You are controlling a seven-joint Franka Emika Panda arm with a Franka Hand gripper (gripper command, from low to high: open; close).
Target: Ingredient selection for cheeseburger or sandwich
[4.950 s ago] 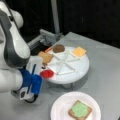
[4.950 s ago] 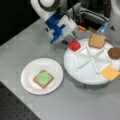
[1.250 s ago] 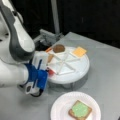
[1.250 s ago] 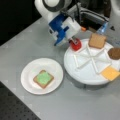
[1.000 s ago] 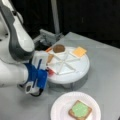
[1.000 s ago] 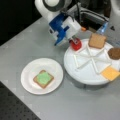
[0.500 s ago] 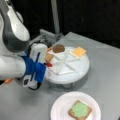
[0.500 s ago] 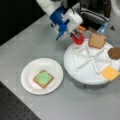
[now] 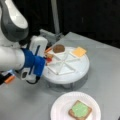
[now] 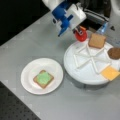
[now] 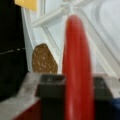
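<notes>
My gripper [image 10: 80, 33] is shut on a red disc [image 10: 81, 37], held on edge just above the rim of the white divided tray [image 10: 86, 72], at a front view's top. In the wrist view the red disc [image 11: 76, 65] stands upright between the dark fingers [image 11: 50, 86], over the tray. One tan-brown toast square [image 10: 97, 40] lies in a tray compartment beside the disc. The sandwich [image 10: 43, 78], a toast square topped with a green disc [image 9: 80, 109], rests on the paper plate [image 10: 28, 83]. In a front view, my gripper [image 9: 48, 59] is at the tray's left edge.
A dark brown round patty [image 10: 114, 53] and a yellow-orange cheese square [image 10: 110, 73] lie in other tray compartments. The tray [image 9: 75, 72] stands raised on the grey table. The arm's white body [image 9: 15, 25] fills a front view's left side.
The gripper dipped to the tray's edge, closed on the red disc, and has risen with it. The plate and the other pieces have not moved.
</notes>
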